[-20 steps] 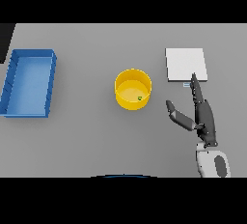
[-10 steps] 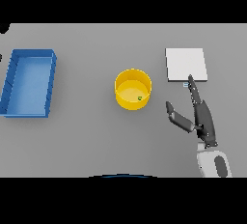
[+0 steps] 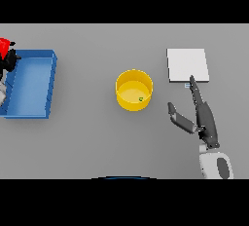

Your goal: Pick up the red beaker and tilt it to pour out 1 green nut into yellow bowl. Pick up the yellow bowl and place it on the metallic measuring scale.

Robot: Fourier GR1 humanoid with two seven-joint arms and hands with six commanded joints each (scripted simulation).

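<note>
Table [image 3: 87, 147], grey, bearing all items. Blue tray [image 3: 30, 84] at its left side, shallow and rectangular. White square scale [image 3: 187, 65] at upper right, flat. Yellow bowl [image 3: 133, 89] between tray and scale, well apart from both, upright. Right hand [image 3: 202, 118] below the scale, fingers straight and apart from the thumb, holding nothing, longest fingertip at the scale's lower edge. Left hand [image 3: 9, 60] at the far left edge beside the tray, dark; grip cannot be told. Red beaker [image 3: 4, 46] against that hand, partly cut off. Green nut [image 3: 141, 99] inside the bowl.
</note>
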